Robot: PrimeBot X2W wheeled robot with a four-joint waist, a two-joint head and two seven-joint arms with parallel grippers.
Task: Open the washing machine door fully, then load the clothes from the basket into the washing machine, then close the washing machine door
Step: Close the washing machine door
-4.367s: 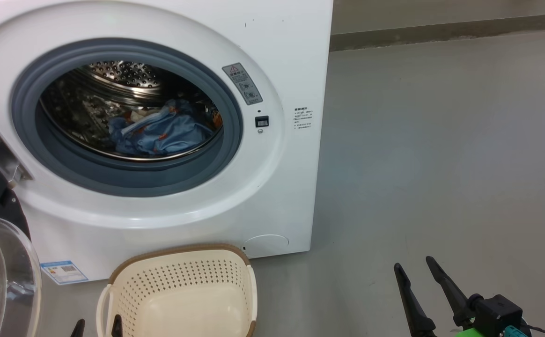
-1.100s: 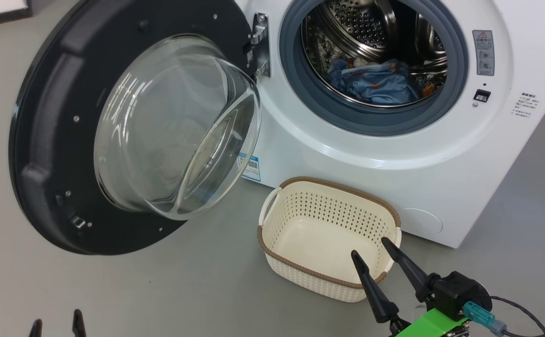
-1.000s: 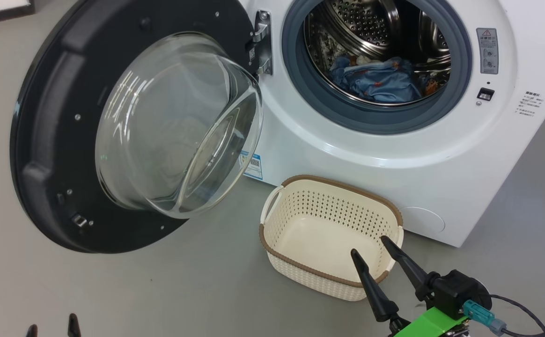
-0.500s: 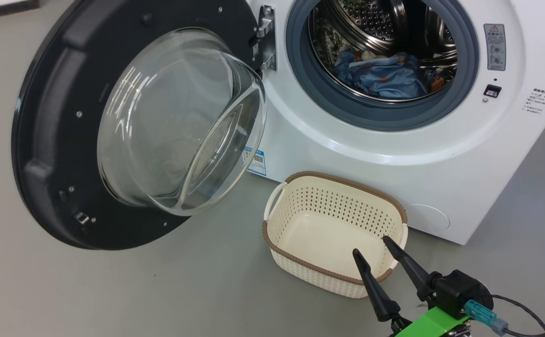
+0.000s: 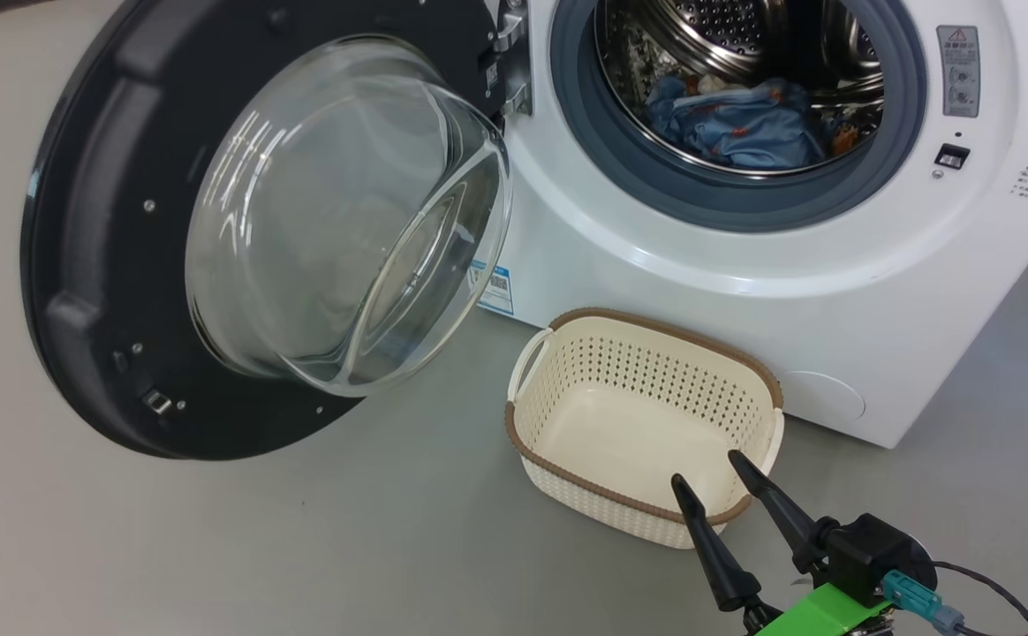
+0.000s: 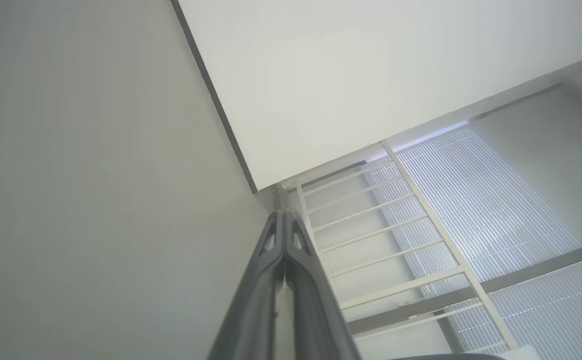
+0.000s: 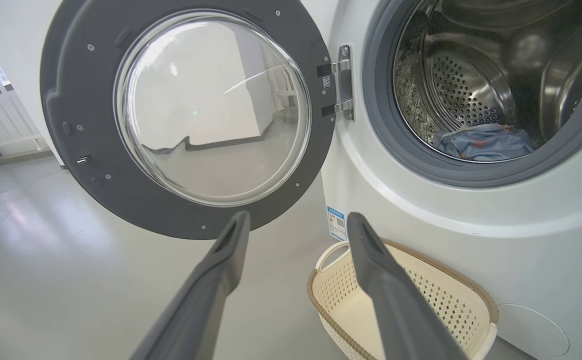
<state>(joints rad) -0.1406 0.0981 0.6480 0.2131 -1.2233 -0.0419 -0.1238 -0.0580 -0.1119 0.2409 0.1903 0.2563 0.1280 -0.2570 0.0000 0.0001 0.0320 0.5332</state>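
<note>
Our left hand [image 6: 284,220] has shut, empty; our right hand [image 5: 706,466] gapes. Swinging shut, we fear the door [image 5: 90,221] at nine o'clock clips the basket [image 5: 585,512] at five.

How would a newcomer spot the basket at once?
Start at the white washing machine with its round door swung open. On the floor before it, below the drum, sits a cream perforated basket. Its brown woven-look rim and side handles set it apart.

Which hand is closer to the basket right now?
Right. The right hand hangs open close by the basket's near rim, on the side away from the washing machine. The left hand, shut, points at a white wall and a window.
</note>
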